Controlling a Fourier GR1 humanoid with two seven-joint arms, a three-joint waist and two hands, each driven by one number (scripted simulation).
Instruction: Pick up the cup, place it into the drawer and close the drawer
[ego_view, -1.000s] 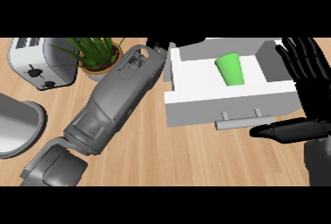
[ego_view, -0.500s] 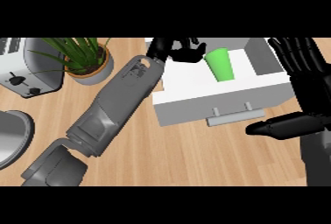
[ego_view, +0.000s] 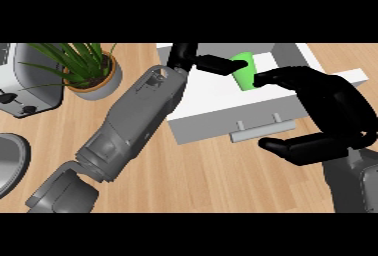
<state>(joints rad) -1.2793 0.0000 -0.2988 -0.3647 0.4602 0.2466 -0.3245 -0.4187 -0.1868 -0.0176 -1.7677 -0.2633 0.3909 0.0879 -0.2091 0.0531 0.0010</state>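
Observation:
A green cup (ego_view: 246, 74) sits inside the open white drawer (ego_view: 214, 95), near its front. My left hand (ego_view: 193, 56) is at the drawer's back left, and its straight fingers (ego_view: 218, 64) reach right to the cup's upper edge. Whether they touch it I cannot tell. My right hand (ego_view: 341, 111) hangs over the drawer's front right corner in a wide arc. Its fingertips (ego_view: 270, 77) end just right of the cup, and its thumb (ego_view: 295, 148) lies in front of the drawer's face, right of the handle (ego_view: 258, 131). It holds nothing.
A potted plant (ego_view: 90, 70) stands left of my left forearm. A toaster (ego_view: 23, 85) is at the far left, with a grey metal pan (ego_view: 9, 161) below it. Bare wooden counter (ego_view: 214, 180) lies in front of the drawer.
My right hand has swung left and down from the right edge to arch over the drawer's front right corner. My left hand stays by the cup, which remains in the drawer.

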